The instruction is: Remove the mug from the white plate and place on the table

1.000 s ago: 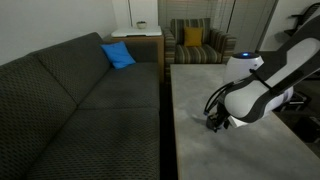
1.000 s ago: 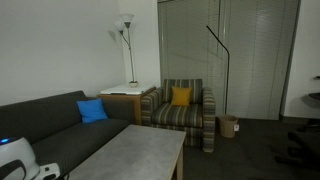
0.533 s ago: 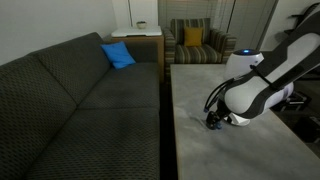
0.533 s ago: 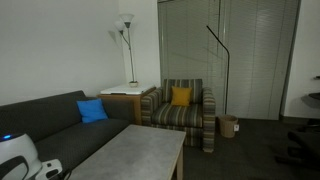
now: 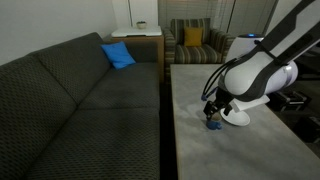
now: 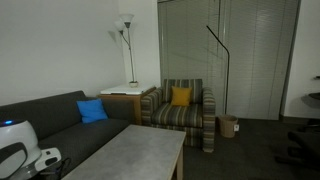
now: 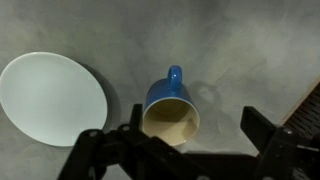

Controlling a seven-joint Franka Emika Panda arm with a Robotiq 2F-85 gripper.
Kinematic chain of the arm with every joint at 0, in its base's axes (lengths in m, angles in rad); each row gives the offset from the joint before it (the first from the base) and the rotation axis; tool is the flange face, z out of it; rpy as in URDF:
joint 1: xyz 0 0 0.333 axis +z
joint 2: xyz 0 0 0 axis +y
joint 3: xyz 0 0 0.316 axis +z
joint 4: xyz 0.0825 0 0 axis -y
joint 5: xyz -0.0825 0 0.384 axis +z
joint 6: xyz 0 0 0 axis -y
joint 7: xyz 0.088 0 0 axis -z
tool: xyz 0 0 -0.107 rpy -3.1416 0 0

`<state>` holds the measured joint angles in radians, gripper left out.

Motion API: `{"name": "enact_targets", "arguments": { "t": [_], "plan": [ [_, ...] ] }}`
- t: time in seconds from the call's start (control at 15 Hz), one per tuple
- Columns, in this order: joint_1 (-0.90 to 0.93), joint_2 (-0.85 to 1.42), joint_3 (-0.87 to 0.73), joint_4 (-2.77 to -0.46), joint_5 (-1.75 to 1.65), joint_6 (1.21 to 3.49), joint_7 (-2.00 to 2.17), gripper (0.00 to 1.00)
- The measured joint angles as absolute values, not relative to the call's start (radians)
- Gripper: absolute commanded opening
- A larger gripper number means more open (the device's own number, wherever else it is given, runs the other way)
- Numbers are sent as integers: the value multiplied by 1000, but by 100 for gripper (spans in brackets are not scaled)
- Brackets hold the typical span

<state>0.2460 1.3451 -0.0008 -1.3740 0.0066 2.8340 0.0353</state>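
Note:
The dark blue mug with a tan inside stands upright on the grey table, just right of the white plate, which has nothing on it. My gripper is open and hovers above the mug, holding nothing. The mug sits below the gap, closer to the left finger. In an exterior view the gripper hangs just over the mug, with the plate beside it. Another exterior view shows only part of the arm at the lower left; mug and plate are hidden there.
A dark grey sofa with a blue cushion runs along the table's long side. A striped armchair with a yellow cushion stands beyond the far end, next to a wooden side table and a floor lamp.
The gripper has opened and let go of the mug, then risen a little above it. The mug stays on the table beside the plate.

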Motion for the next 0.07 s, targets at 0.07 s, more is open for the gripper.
{"name": "enact_targets", "arguments": {
  "t": [0.07],
  "plan": [
    [243, 1338, 4, -1383, 7, 2833, 34, 100]
  ]
}}
